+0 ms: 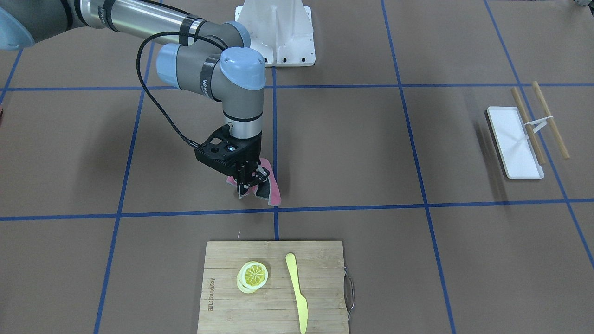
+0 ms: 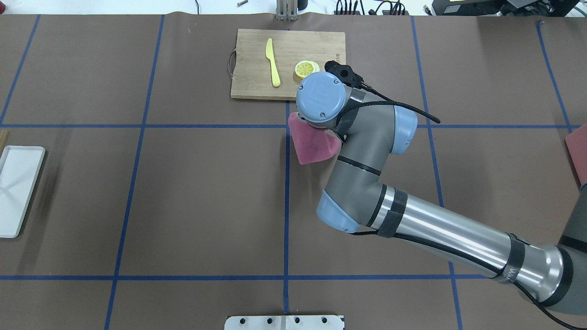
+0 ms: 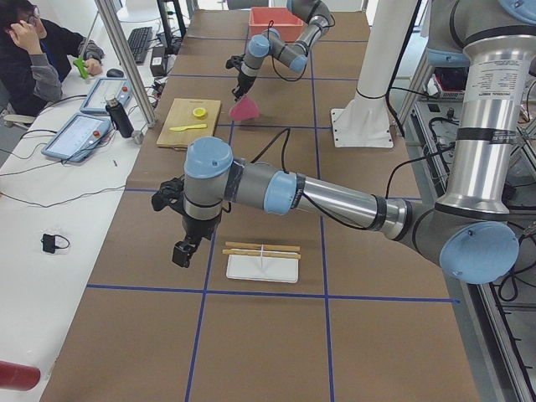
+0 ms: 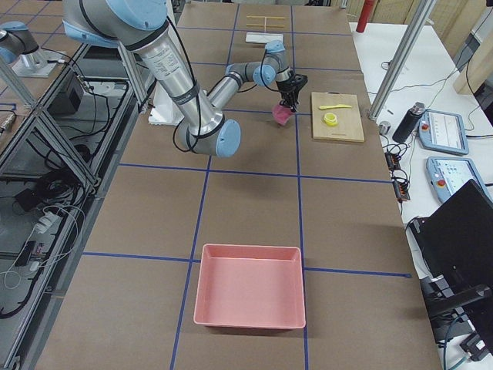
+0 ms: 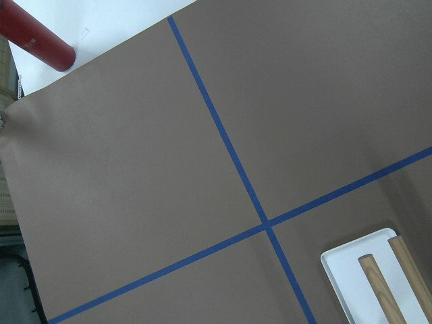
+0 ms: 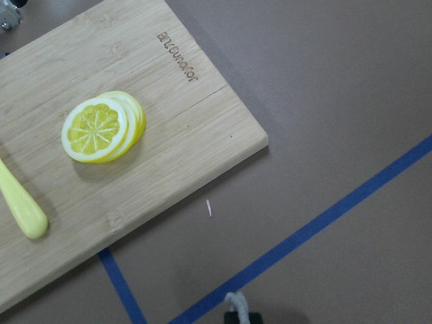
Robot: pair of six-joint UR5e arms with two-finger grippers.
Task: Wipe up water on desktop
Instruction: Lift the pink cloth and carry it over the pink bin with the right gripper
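My right gripper (image 1: 246,187) points down and is shut on a pink cloth (image 1: 274,190), just behind the blue tape line in front of the cutting board. The cloth (image 2: 312,146) hangs below the wrist, its lower corner at or just above the brown desktop (image 1: 348,148); I cannot tell whether it touches. No water shows on the desktop in any view. My left gripper (image 3: 182,253) hovers over the desktop beside the white tray, seen only from the side, and is open.
A bamboo cutting board (image 1: 320,278) holds lemon slices (image 1: 253,276) and a yellow knife (image 1: 297,292). The white tray (image 1: 515,144) has wooden sticks (image 1: 526,125) across it. A pink bin (image 4: 250,285) sits at the right end. A person (image 3: 33,59) sits at a side table.
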